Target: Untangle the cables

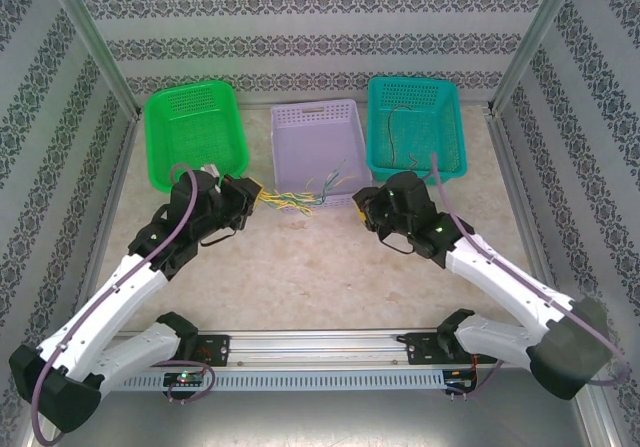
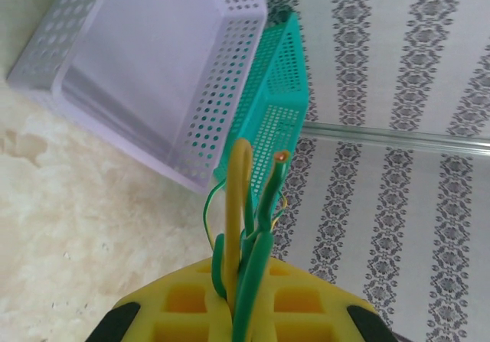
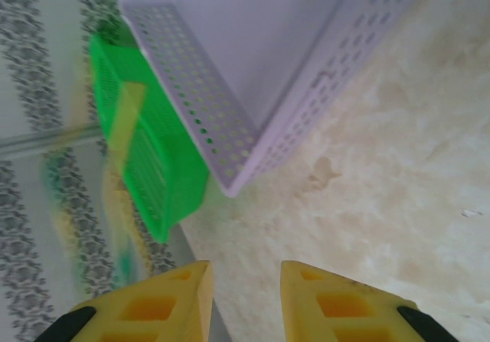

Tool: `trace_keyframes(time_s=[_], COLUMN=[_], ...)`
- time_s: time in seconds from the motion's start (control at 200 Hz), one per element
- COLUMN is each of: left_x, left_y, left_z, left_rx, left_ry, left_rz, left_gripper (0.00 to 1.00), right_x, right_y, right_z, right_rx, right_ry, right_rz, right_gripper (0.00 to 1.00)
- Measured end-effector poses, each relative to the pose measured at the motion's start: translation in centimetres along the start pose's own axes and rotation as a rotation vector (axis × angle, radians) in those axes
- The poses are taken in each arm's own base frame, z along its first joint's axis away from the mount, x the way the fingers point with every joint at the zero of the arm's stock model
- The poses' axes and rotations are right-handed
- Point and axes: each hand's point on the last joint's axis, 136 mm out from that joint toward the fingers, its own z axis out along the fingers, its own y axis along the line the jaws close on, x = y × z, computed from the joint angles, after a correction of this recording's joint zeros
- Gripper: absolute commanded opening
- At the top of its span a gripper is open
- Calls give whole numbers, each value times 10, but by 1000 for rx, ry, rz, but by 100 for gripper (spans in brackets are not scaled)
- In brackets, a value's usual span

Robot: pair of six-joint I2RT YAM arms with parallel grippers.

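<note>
A bundle of thin yellow and green cables [image 1: 292, 202] hangs in front of the lavender basket, and a few strands rise towards [image 1: 330, 179] its front wall. My left gripper [image 1: 250, 195] is shut on the bundle's left end. In the left wrist view the yellow and green cables [image 2: 243, 204] stick up from between the closed yellow fingers [image 2: 233, 288]. My right gripper [image 1: 360, 205] sits just right of the bundle. Its jaws [image 3: 245, 281] stand apart with only table between them; blurred yellow-green cable streaks [image 3: 115, 174] pass to their left. A dark cable [image 1: 400, 132] lies in the teal basket.
Three baskets line the back of the table: green [image 1: 195, 132], lavender [image 1: 318, 142] and teal [image 1: 415, 127]. The lavender basket's corner [image 3: 237, 166] is close ahead of the right gripper. Patterned walls and metal posts enclose the table.
</note>
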Motion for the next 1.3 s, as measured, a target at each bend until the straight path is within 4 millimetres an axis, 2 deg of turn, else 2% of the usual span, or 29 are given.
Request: trace_keyframes(time_s=[0.1, 0.245, 0.375, 0.51, 0.615, 0.689, 0.724, 0.824, 0.879, 1.044, 1.189, 1.299], left_x=[2, 5, 8, 10, 10, 11, 11, 12, 12, 11, 11, 7], left_y=[7, 7, 10, 15, 16, 15, 15, 15, 15, 21, 36, 43], left_z=[5, 6, 10, 15, 16, 16, 16, 17, 17, 16, 10, -2], left_rx=[-29, -31, -46, -65, -69, -67, -66, -68, -68, -91, -151, -176], left_ry=[15, 33, 51, 62, 67, 71, 73, 74, 74, 71, 66, 44], left_rz=[-42, -80, -93, -97, -98, -98, -98, -98, -98, -89, -58, -22], left_gripper=[0, 0, 0, 0, 0, 0, 0, 0, 0, 0, 13, 13], right_x=[-7, -12, -19, -25, -24, -23, -23, -25, -30, -45, -42, -44], right_y=[7, 4, 6, 3, 0, 2, 2, 0, 0, -8, -8, -14], right_z=[-6, -3, 6, 24, 39, 47, 49, 50, 49, 36, 3, -23], right_rx=[-45, -61, -69, -59, -29, -14, -11, -4, -5, 45, 50, 61], right_ry=[-21, -35, -47, -54, -38, -23, -19, -22, -33, -69, -62, -79], right_rz=[15, 50, 86, 115, 124, 132, 133, 130, 134, 99, 19, -35], right_gripper=[34, 35, 38, 38, 24, 21, 18, 0, 0, 0, 0, 0])
